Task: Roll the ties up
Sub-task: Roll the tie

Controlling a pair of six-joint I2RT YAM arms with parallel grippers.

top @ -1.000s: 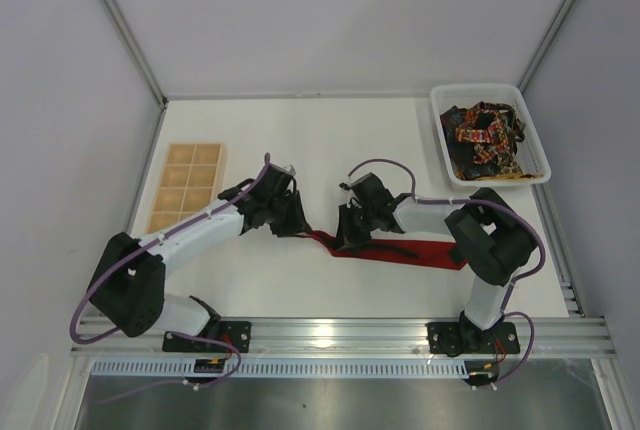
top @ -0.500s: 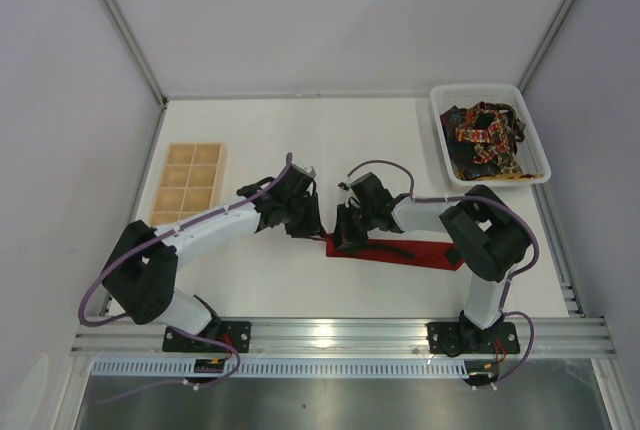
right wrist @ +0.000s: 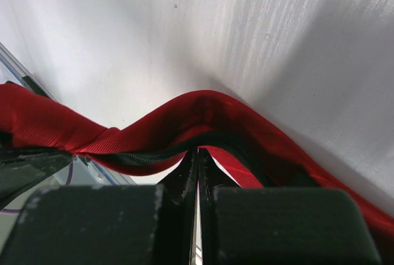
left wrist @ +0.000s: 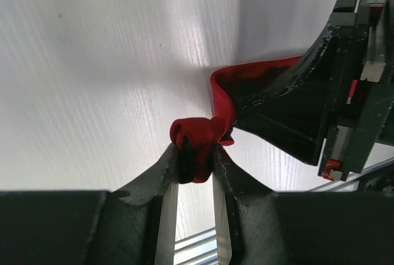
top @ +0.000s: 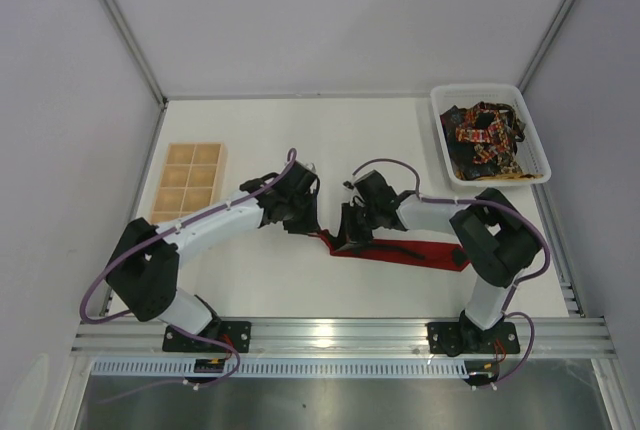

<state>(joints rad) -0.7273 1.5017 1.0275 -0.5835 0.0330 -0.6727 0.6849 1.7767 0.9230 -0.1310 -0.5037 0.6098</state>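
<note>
Rolling of a long, plain, bright red necktie [top: 430, 254] of fabric on the white bench [top: 280, 130], judged to be at an early stage. Left tool [left wrist: 196, 161] is clamped on the small rolled end [left wrist: 197, 134] of the red necktie, a tight coil pinched between its two fingers just above the bench. Right tool [right wrist: 197, 154] has its fingers pressed together, with the tips against the fabric just beside the coil. Whether cloth is caught between them cannot be told. A low hump of fabric rises between the two tools.

From the coil the unrolled length runs to the robot's right. Its long axis lies roughly parallel to the near edge of the bench and ends close to the right arm's base. Left arm thus holds the working end, and the whole free length lies on the right arm's side. Any further turn of the coil would probably have to advance rightward along that axis, where the right tool stands directly in the path.

Dark patterned ties [top: 485, 135] lie heaped in a white plastic basket [top: 441, 130] at the far right corner, well apart. Wooden compartment tray [top: 188, 185] lies at the far left.
</note>
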